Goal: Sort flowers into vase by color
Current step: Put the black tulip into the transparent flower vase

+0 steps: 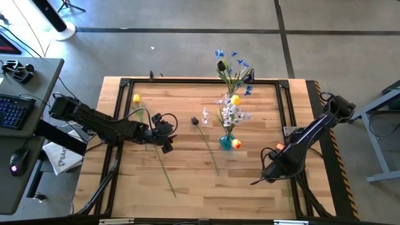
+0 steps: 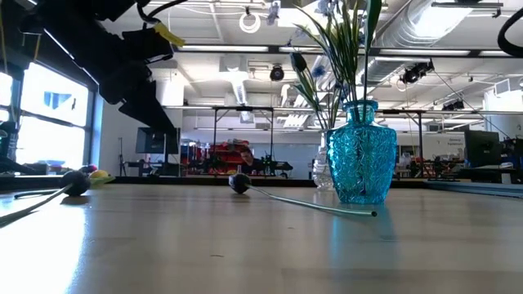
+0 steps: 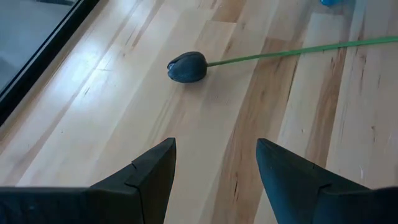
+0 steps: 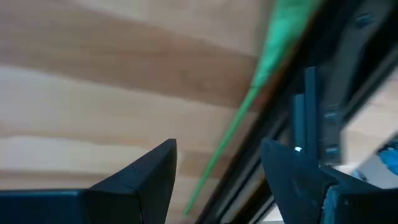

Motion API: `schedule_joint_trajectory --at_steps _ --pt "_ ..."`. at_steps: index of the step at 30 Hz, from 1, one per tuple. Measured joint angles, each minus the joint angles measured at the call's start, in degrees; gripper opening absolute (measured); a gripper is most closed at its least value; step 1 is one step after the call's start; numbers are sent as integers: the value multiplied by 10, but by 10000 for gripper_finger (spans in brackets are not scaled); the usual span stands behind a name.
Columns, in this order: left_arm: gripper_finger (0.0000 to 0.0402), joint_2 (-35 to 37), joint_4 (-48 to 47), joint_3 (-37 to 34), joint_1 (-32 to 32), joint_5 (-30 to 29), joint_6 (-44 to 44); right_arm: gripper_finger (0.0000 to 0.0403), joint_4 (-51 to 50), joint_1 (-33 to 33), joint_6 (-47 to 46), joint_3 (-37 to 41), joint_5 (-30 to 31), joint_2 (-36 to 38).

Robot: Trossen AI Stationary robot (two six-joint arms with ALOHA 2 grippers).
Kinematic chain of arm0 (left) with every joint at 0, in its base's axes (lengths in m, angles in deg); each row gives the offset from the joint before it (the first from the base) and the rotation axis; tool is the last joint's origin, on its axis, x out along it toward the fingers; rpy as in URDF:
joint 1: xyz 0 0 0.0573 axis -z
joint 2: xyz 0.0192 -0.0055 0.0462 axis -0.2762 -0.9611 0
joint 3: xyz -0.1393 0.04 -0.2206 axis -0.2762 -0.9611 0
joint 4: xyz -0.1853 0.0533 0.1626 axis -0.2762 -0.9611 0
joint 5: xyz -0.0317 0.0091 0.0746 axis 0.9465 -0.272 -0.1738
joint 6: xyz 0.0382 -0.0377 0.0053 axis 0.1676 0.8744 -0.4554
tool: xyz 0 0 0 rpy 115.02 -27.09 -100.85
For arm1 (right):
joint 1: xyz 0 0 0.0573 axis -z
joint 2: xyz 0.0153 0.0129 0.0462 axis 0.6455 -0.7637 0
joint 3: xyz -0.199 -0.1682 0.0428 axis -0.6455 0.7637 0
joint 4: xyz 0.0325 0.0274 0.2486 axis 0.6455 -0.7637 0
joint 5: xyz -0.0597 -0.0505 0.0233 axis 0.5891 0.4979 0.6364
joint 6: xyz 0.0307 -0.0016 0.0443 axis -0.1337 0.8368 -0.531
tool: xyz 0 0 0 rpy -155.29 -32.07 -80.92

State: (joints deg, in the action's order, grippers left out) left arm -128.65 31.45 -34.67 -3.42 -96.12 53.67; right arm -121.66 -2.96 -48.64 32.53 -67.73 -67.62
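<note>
The table (image 1: 187,181) is pale wooden planks inside a black frame. Near its middle lie a dark-headed flower (image 1: 195,120) and a yellow-headed flower (image 1: 137,99) toward the left edge. A blue glass vase (image 1: 226,142) and a clear vase (image 1: 225,103) stand right of centre.

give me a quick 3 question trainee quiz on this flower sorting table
1. True or false: the left end effector is shut on a stem.
2. What colour is the vase nearest the low camera? A red, B blue, C white.
3. Fill in: the dark flower head ahead of the left end effector lies on the ____.

Key: 1 false, it is open and holds nothing. 2 B. 3 table.
</note>
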Motion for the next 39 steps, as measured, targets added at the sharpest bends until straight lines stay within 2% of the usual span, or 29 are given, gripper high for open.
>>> schedule_joint_trajectory --at_steps 5,12,20,23,26,29,33,36,39 --pt "211 0 0 0 3 -3 0 202 -40 0 0 0 6 0" --pt "211 0 0 0 3 -3 0 160 -45 0 18 0 44 0" --pt "211 0 5 -2 3 -11 3 147 -41 0 29 0 96 0" --pt "211 0 75 -27 3 -57 26 147 -39 0 31 0 103 0" --pt "211 -7 206 -61 -2 -81 70 147 -34 0 31 0 113 0" --pt "211 -28 298 -78 -15 -61 93 147 -32 0 31 0 126 0" --pt "211 -82 312 -48 -39 -24 111 147 -12 0 44 0 163 0" --pt "211 -140 309 -11 -48 -22 99 147 31 0 64 0 220 0" --pt "211 -195 309 28 -52 -30 78 147 82 0 88 0 302 0"
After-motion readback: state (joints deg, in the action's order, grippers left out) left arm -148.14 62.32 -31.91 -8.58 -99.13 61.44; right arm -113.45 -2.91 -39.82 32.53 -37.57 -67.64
